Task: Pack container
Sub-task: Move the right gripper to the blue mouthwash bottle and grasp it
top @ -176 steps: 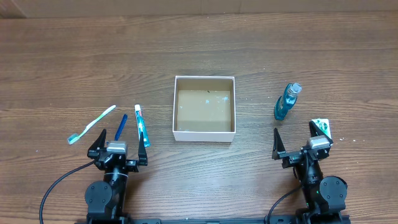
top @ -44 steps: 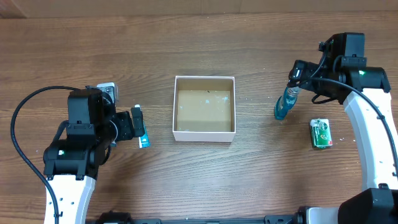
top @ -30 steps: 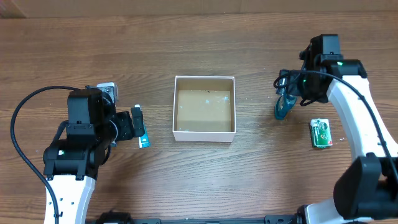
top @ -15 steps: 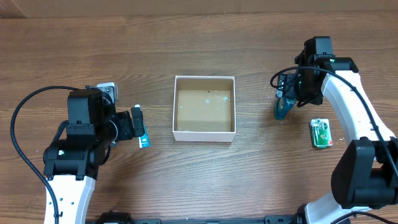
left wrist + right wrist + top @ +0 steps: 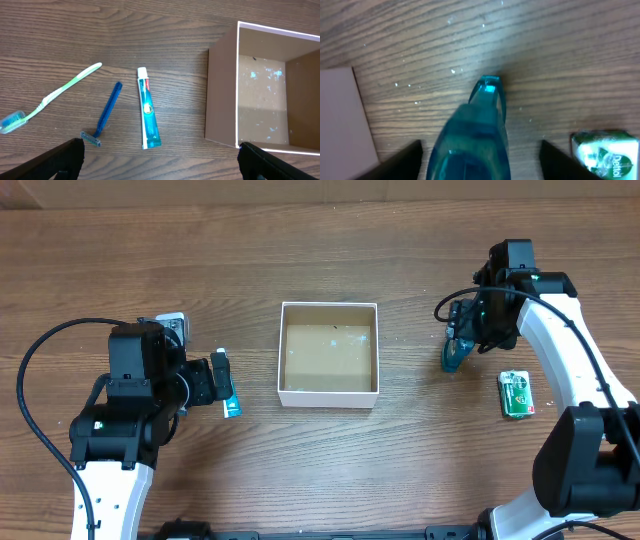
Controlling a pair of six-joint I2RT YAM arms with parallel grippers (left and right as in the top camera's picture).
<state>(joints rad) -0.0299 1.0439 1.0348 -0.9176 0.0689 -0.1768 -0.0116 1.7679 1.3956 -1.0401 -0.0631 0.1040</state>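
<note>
**Jaws open on both arms; box sits mouth-up at mid-table**

Jaws on the left gripper [image 5: 170, 162] stand far apart. Its two dark tips sit at the lower corners of the left wrist view and grip nothing. The right gripper [image 5: 482, 160] is open less wide, one tip on either side of the blue bottle [image 5: 475, 135]. Whether either tip touches the bottle cannot be told.

The container [image 5: 329, 396] stands at the centre of the overhead frame on the wooden table [image 5: 330, 240]. Its mouth faces up and its tan, pale-flecked floor is in full view. It is square, so neither axis is the longer, and its walls run parallel to the frame edges.

In the left wrist view the box fills the right side. To its left lie three things, all apart from one another:
- a toothpaste tube [image 5: 147, 115], cap toward the top;
- a blue razor [image 5: 106, 114], head toward the bottom;
- a green toothbrush [image 5: 50, 97], slanting, bristles at the lower left.

In the overhead frame the bottle lies right of the box, well apart from it. A green Dettol soap packet [image 5: 516, 395] sits near the bottle, to its lower right.
</note>
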